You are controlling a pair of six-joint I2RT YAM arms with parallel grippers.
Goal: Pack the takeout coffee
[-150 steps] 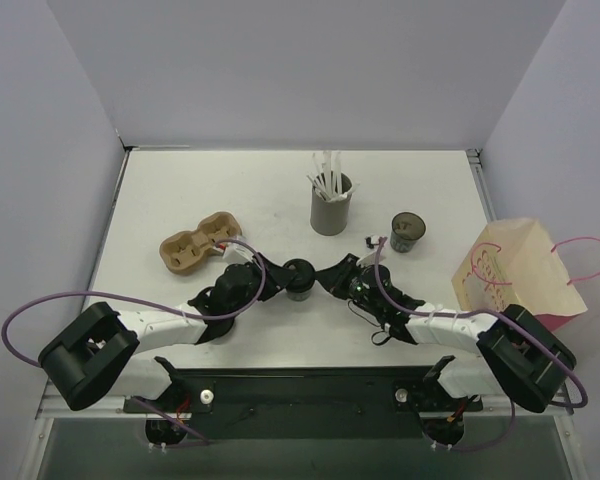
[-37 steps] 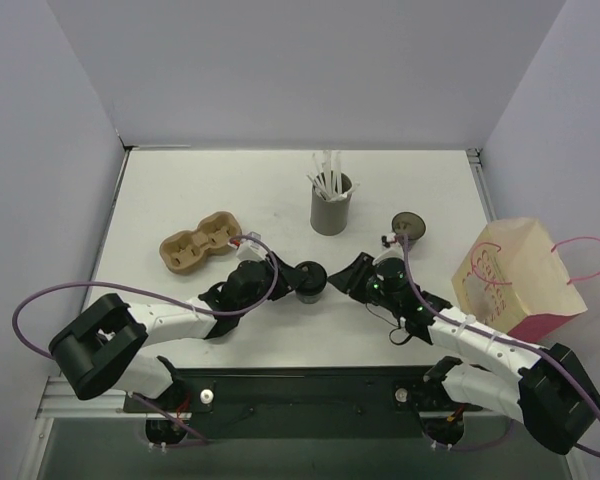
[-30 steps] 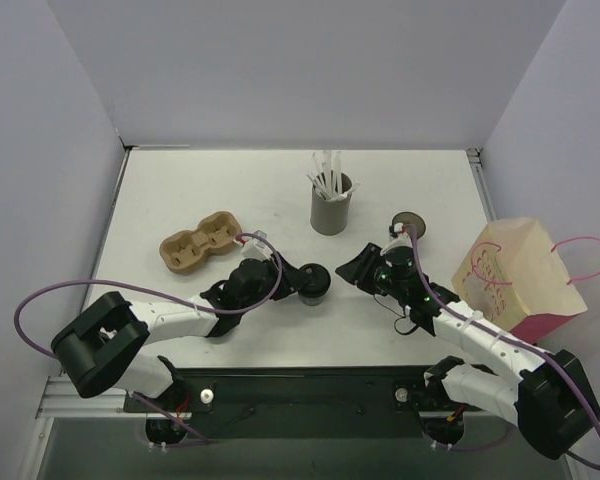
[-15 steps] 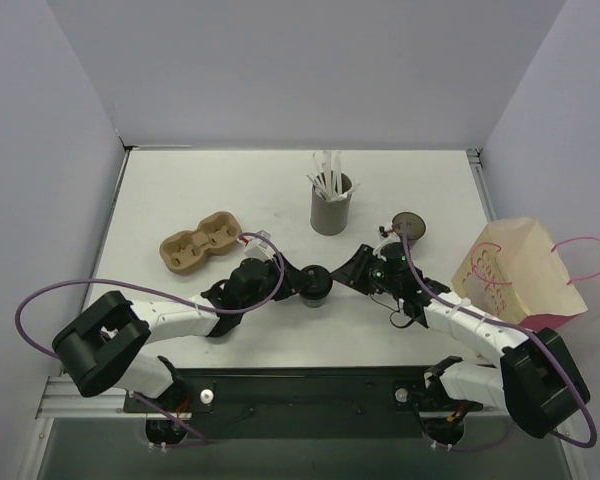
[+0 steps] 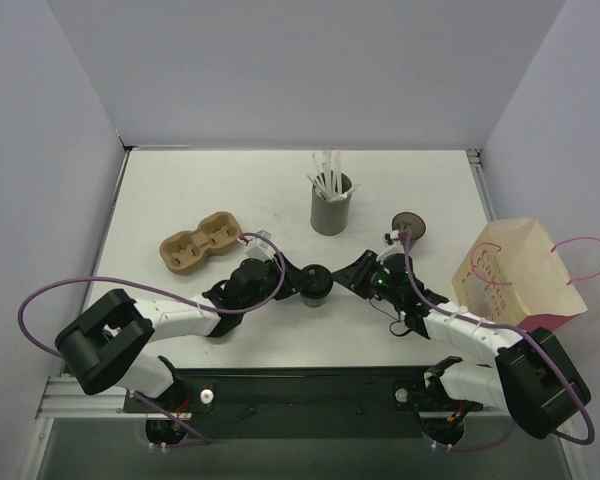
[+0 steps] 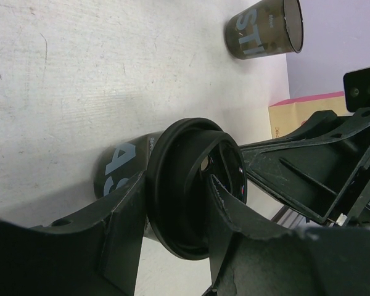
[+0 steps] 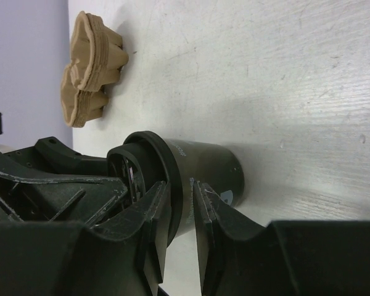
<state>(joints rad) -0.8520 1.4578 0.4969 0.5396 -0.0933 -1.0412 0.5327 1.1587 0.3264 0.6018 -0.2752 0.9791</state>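
Both my arms are stretching low toward the middle
My left gripper (image 6: 176,217) is clamping the cup (image 5: 317,287); my right gripper (image 7: 181,213) is swinging back in, jaws widening by the lid (image 6: 165,143).

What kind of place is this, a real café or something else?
Probably a robot test cell, not a café: bare walls enclose a white table holding a cup carrier, straws and a paper bag.

Top camera looks down from behind — wrist cameras face inward, close on one shared cup (image 6: 172,185)
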